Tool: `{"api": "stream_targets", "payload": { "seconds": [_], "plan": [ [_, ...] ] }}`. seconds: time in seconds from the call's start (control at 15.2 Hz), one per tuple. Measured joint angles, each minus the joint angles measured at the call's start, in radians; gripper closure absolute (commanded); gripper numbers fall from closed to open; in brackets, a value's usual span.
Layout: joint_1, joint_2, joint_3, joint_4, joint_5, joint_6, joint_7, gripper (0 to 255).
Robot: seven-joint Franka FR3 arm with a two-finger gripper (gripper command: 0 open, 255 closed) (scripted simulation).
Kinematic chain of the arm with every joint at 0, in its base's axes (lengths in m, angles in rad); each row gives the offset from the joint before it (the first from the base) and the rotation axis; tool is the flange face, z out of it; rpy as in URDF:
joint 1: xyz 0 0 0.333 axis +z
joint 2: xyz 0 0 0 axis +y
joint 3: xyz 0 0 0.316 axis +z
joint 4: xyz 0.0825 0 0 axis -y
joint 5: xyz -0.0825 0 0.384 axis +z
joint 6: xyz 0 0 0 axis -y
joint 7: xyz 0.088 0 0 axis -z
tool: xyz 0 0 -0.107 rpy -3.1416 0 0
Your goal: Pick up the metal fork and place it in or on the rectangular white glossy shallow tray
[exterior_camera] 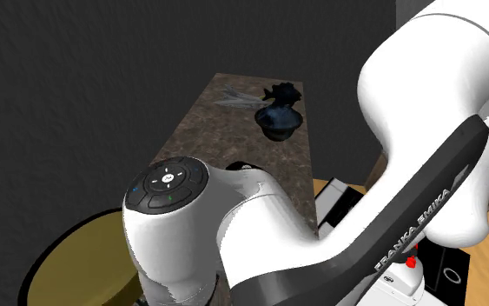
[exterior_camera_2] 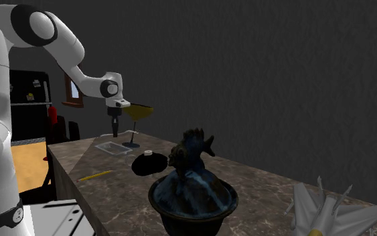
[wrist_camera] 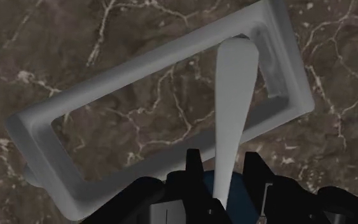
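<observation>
the gripper (exterior_camera_2: 115, 133) hung over the far end of a dark brown marble counter (exterior_camera_2: 260, 178), right above the tray (exterior_camera_2: 113, 147). its fingers were clamped on the thin end of the pale grey fork (wrist_camera: 234, 83). in the wrist view the fork pointed away from the hand, and its wide end reached across the tray to the rim farthest from the fingers. couldn't tell if it touched. the tray was a whitish rectangle lying flat, with marble veins showing through its bottom.

nearer the second exterior camera sat a black round thing (exterior_camera_2: 146, 163), a yellow stick (exterior_camera_2: 94, 175), a dark blue bowl (exterior_camera_2: 193, 204) with a fish figure (exterior_camera_2: 192, 151) on its lid, and a grey spiky thing (exterior_camera_2: 327, 213). a yellowish stemmed glass (exterior_camera_2: 140, 111) stood just past the tray.

the room had dark grey walls (exterior_camera_2: 267, 60), an orange wood floor (exterior_camera_2: 27, 161) and a black shelf (exterior_camera_2: 29, 100) at that view's left.
</observation>
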Motion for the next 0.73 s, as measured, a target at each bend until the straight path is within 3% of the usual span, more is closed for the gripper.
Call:
{"api": "stream_targets", "payload": {
  "seconds": [0.13, 0.33, 0.46, 0.73],
  "plan": [
    [-0.003, -0.010, 0.004, -0.041, 0.032, -0.077, -0.015, 0],
    [-0.005, -0.008, 0.003, -0.049, 0.039, -0.116, -0.020, 0],
    [-0.004, 0.006, 0.001, -0.035, 0.028, -0.122, -0.015, 0],
    [-0.015, -0.034, -0.003, 0.027, 0.047, -0.220, -0.032, 0]
  ]
}}
